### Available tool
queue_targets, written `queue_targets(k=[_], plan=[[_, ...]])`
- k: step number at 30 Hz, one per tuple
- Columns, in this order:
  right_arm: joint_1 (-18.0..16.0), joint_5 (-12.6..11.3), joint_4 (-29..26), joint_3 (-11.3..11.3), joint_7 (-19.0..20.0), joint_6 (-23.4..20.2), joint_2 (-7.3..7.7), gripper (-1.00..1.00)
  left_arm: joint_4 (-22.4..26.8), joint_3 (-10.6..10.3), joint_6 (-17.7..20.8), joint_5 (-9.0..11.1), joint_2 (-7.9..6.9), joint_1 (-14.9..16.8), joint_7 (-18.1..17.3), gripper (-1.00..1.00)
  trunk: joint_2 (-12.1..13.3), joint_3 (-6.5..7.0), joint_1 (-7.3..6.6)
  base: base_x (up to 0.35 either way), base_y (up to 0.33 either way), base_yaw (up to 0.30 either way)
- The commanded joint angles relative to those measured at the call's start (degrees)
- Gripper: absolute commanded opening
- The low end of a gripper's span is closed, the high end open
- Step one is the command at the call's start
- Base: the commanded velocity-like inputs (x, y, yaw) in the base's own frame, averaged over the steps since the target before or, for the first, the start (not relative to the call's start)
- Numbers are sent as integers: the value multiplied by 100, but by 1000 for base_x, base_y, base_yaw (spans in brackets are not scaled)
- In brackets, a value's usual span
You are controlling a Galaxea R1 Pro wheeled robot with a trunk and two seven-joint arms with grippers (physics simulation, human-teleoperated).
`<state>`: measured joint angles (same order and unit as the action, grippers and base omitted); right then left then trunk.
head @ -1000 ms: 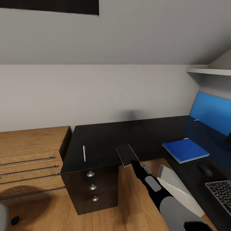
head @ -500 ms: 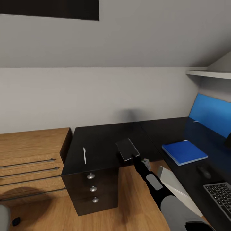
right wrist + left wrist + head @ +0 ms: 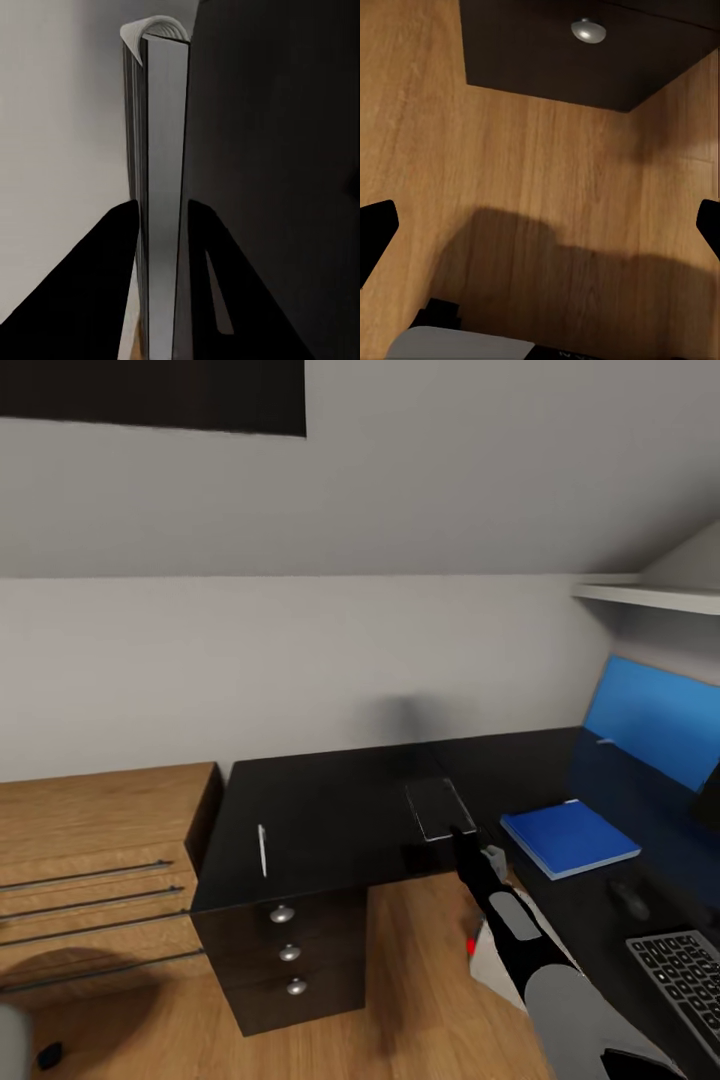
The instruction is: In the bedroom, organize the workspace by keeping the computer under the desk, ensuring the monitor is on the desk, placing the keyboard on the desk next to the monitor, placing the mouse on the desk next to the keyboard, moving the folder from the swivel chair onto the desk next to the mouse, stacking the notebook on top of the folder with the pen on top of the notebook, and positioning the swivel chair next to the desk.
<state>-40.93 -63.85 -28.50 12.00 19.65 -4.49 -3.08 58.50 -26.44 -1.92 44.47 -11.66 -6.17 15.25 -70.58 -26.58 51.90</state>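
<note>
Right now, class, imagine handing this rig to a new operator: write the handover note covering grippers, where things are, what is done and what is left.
Right gripper: shut on the thin dark notebook, held over the matt black desk.
Left gripper: open, empty, above the light wooden floor.
Flat bright blue folder, black mouse, slim black keyboard and dark monitor are on the desk.
Short whitish pen lies on the desk above the drawers.
Left: notebook onto folder, pen on top, chair beside desk.
</note>
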Motion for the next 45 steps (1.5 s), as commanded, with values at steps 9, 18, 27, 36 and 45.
queue_targets(k=[9, 18, 27, 36, 45], plan=[[5, -87, -247, 342, -88, -77, 328, -100, -43, -28, -19, 49, 14, 2, 39, 100, -4, -41, 0, 0, 0, -208], [6, -470, -261, 493, -173, -96, 486, -100, -50, -28, -19, 47, 15, 2, 39, 100, -4, -81, 0, 0, 0, -223], [6, -480, -261, 505, -181, -99, 493, -100, -50, -26, -26, 44, 15, 2, 39, 100, -4, -121, 0, 0, 0, -223], [6, -480, -253, 503, -181, -102, 493, -100, -50, -25, -31, 44, 15, 2, 39, 100, -4, -174, 0, 0, 0, -202], [7, -473, -259, 497, -145, -97, 479, -100, -50, -25, -40, 44, 15, 2, 39, 100, -4, -210, 0, 0, 0, -114]])
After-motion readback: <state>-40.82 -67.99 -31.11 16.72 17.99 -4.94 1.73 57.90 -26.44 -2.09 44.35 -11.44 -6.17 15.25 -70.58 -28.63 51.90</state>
